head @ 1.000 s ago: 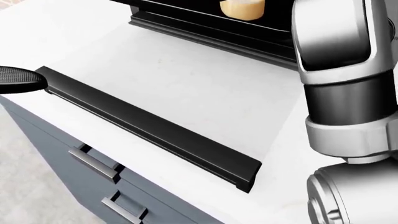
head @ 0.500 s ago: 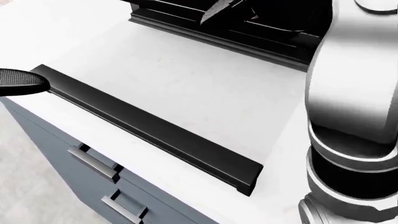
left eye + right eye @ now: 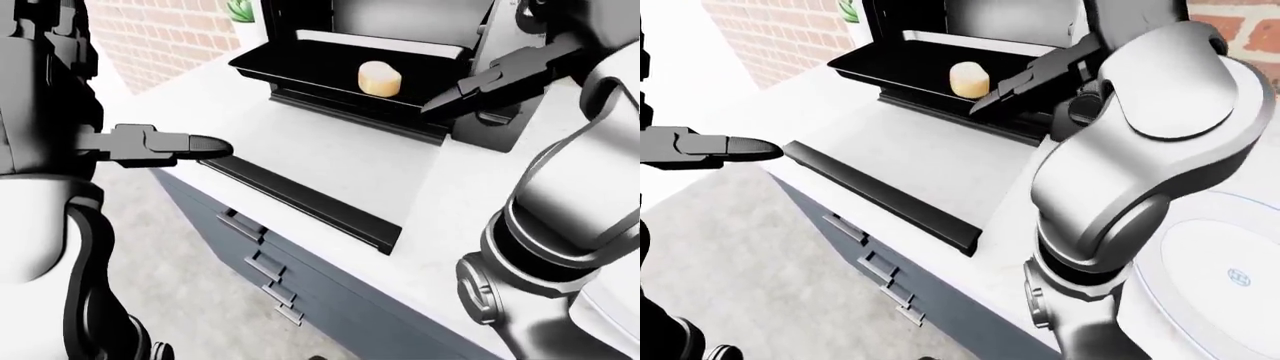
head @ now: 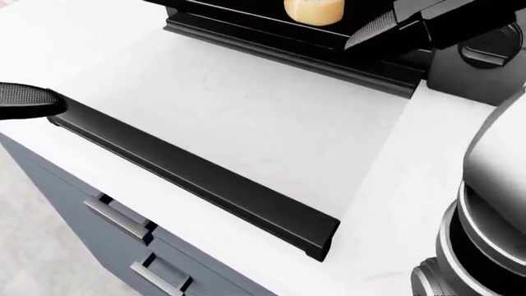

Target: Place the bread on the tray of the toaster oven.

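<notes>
The bread [image 3: 380, 77], a pale round piece, lies on the black tray [image 3: 300, 64] pulled out of the toaster oven [image 3: 400, 22] at the top of the left-eye view. It also shows in the head view [image 4: 314, 9]. My right hand [image 3: 455, 96] hovers just right of the bread with its fingers [image 3: 500, 75] stretched out, open and empty, apart from the bread. My left hand [image 3: 185, 145] is held out at the left over the counter's edge, fingers straight, holding nothing.
A long black bar [image 4: 189, 169] lies along the white counter [image 4: 271, 117] near its edge. Grey drawers [image 3: 260, 259] are below it. A brick wall [image 3: 160, 37] and a plant [image 3: 242, 9] are at the top left. A white round plate [image 3: 1220, 270] sits at the right.
My right arm has swung: half a second ago its hand covered the bread, now it has drawn back to the right and the bread shows on the tray. The left hand has barely moved.
</notes>
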